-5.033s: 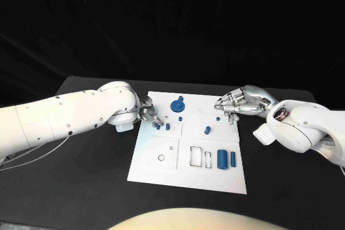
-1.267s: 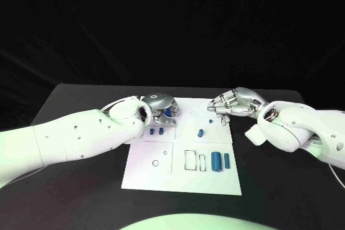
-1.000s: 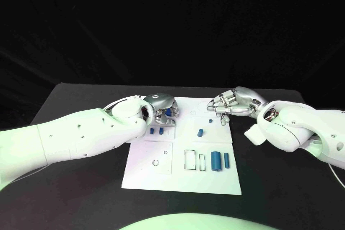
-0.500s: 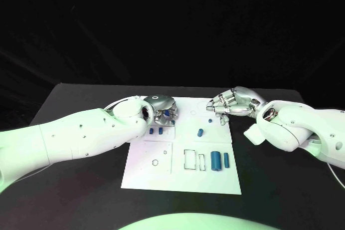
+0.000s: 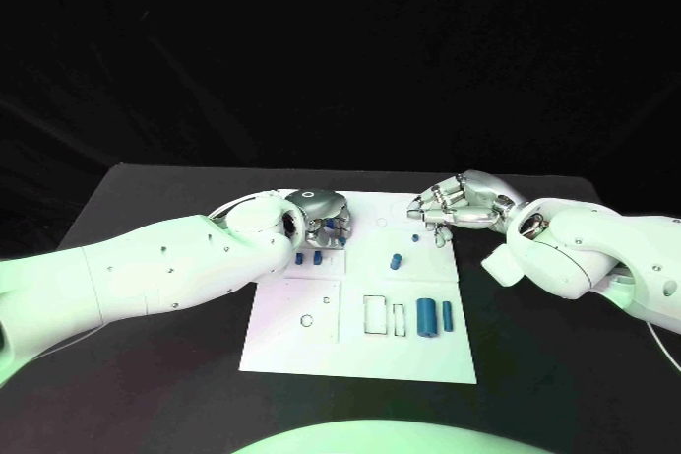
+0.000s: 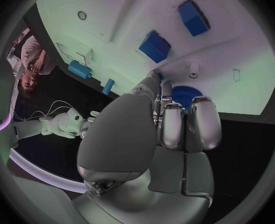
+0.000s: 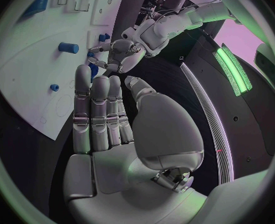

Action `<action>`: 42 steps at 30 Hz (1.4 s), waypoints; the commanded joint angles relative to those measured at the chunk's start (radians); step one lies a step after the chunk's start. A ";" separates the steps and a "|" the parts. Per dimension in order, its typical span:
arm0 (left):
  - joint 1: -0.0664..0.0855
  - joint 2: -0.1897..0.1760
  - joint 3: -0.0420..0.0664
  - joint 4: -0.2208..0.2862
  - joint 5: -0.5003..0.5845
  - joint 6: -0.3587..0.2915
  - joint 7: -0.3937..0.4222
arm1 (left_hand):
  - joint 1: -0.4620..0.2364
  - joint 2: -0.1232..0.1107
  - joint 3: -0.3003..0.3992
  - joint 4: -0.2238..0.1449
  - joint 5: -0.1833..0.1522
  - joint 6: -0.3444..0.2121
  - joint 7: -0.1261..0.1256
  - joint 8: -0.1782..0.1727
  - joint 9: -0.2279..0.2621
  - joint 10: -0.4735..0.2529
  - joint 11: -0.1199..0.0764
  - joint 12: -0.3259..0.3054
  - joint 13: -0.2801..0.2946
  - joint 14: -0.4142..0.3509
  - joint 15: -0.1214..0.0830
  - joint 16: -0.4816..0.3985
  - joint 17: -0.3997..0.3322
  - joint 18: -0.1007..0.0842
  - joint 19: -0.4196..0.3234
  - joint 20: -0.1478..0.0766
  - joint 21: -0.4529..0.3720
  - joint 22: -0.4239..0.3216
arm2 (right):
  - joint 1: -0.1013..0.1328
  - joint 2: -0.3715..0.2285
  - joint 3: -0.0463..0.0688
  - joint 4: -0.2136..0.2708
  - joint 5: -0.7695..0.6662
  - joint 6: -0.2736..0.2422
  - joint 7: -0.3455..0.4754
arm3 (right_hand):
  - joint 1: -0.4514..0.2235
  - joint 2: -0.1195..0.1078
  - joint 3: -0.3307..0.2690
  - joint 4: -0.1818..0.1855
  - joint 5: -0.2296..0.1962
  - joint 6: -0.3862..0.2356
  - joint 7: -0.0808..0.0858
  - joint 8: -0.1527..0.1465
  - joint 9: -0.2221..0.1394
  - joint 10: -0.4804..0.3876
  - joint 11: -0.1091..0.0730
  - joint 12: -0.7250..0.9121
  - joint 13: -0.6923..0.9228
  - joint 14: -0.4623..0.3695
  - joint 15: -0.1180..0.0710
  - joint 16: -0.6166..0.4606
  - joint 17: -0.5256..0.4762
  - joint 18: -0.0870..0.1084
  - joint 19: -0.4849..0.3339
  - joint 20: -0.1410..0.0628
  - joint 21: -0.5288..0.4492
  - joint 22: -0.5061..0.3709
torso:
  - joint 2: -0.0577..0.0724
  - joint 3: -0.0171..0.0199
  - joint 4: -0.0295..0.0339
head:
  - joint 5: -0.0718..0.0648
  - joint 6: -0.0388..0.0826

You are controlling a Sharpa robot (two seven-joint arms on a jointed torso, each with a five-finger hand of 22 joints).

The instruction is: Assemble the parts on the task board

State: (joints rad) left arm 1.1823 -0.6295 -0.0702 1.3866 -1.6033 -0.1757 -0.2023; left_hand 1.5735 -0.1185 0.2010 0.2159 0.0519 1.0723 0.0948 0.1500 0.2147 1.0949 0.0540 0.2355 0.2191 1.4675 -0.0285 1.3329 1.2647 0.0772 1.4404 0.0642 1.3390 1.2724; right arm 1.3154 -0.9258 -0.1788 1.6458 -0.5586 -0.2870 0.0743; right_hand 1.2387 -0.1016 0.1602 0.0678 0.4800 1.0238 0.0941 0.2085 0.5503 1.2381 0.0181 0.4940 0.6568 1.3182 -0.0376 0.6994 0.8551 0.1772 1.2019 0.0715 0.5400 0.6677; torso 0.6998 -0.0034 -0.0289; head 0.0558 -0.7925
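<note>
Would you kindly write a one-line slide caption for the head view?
Left hand works at the blue gear on the task board while the right hand hovers, empty, over its far edge.

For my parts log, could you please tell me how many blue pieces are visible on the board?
8: two small blocks beside the left hand, a gear beneath it, a small peg at its fingertips, two small pegs mid-board, two cylinders near the front right. More may be hidden under that hand.
</note>
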 commanded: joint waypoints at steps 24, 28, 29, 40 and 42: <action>-0.004 0.009 0.001 -0.006 0.002 0.050 -0.019 | 0.031 0.006 0.070 -0.028 -0.003 0.043 0.014 -0.012 -0.007 0.073 -0.005 -0.029 -0.019 0.035 0.001 0.021 0.010 -0.015 0.018 -0.003 0.031 0.035 | 0.000 -0.002 0.000 0.007 -0.007 0.007 0.010 | 0.004 0.006 0.003 0.003 0.005 -0.006 0.002 0.004 0.003 -0.007 0.001 -0.001 0.002 -0.004 0.001 -0.003 0.002 0.004 -0.009 0.001 0.004 0.002 | 0.000 -0.0002 0.0001 | -0.003 -0.007; -0.004 0.009 0.001 -0.007 0.004 0.035 -0.017 | 0.037 0.008 0.086 -0.041 -0.003 0.053 0.015 -0.014 -0.008 0.089 -0.006 -0.034 -0.022 0.036 0.000 0.025 0.012 -0.017 0.021 -0.004 0.037 0.043 | 0.000 -0.002 0.000 0.007 -0.008 0.007 0.010 | 0.004 0.006 0.003 0.003 0.005 -0.006 0.002 0.004 0.003 -0.007 0.001 -0.001 0.002 -0.004 0.001 -0.003 0.002 0.004 -0.009 0.001 0.004 0.002 | 0.000 -0.0003 -0.0001 | -0.003 -0.007; -0.004 0.009 0.001 -0.007 0.005 0.031 -0.017 | 0.037 0.008 0.087 -0.041 -0.003 0.053 0.015 -0.014 -0.008 0.089 -0.006 -0.034 -0.022 0.036 0.000 0.025 0.012 -0.017 0.021 -0.004 0.037 0.044 | 0.000 -0.002 0.000 0.007 -0.008 0.007 0.011 | 0.004 0.006 0.003 0.003 0.005 -0.006 0.002 0.004 0.003 -0.007 0.001 -0.001 0.002 -0.004 0.001 -0.003 0.002 0.004 -0.009 0.001 0.004 0.002 | 0.000 -0.0004 -0.0003 | -0.003 -0.007; -0.004 0.002 0.002 -0.001 0.025 -0.021 -0.001 | 0.023 -0.005 0.110 -0.055 -0.003 0.056 0.021 -0.028 -0.014 0.098 -0.002 -0.055 -0.030 0.035 0.003 0.026 0.008 -0.019 0.024 -0.004 0.046 0.054 | 0.000 -0.001 0.000 0.004 -0.011 0.006 0.011 | 0.004 0.006 0.003 0.003 0.005 -0.006 0.002 0.004 0.003 -0.007 0.001 -0.001 0.002 -0.004 0.001 -0.003 0.002 0.004 -0.009 0.001 0.004 0.002 | 0.000 -0.0006 0.0002 | -0.002 -0.007; -0.004 -0.005 0.004 0.006 0.033 -0.029 0.001 | 0.019 -0.008 0.112 -0.055 -0.003 0.058 0.021 -0.030 -0.014 0.099 -0.001 -0.057 -0.031 0.036 0.003 0.027 0.008 -0.019 0.025 -0.003 0.047 0.055 | 0.000 -0.001 0.000 0.003 -0.012 0.006 0.012 | 0.004 0.006 0.003 0.003 0.005 -0.006 0.002 0.004 0.003 -0.007 0.001 -0.001 0.002 -0.004 0.001 -0.003 0.002 0.004 -0.009 0.001 0.004 0.002 | -0.001 -0.0014 -0.0001 | -0.002 -0.006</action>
State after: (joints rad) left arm 1.1787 -0.6326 -0.0680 1.3865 -1.5895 -0.1781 -0.2106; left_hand 1.5945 -0.1212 0.3067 0.1600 0.0514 1.1239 0.1141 0.1267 0.2018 1.1865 0.0520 0.1821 0.1892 1.4676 -0.0286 1.3533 1.2732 0.0773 1.4584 0.0608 1.3816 1.3080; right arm 1.3155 -0.9272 -0.1788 1.6489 -0.5607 -0.2870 0.0756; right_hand 1.2387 -0.1016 0.1602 0.0678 0.4800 1.0238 0.0941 0.2085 0.5519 1.2382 0.0182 0.4940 0.6577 1.3182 -0.0376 0.6994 0.8563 0.1771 1.2020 0.0715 0.5400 0.6681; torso 0.6996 -0.0037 -0.0285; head 0.0530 -0.7997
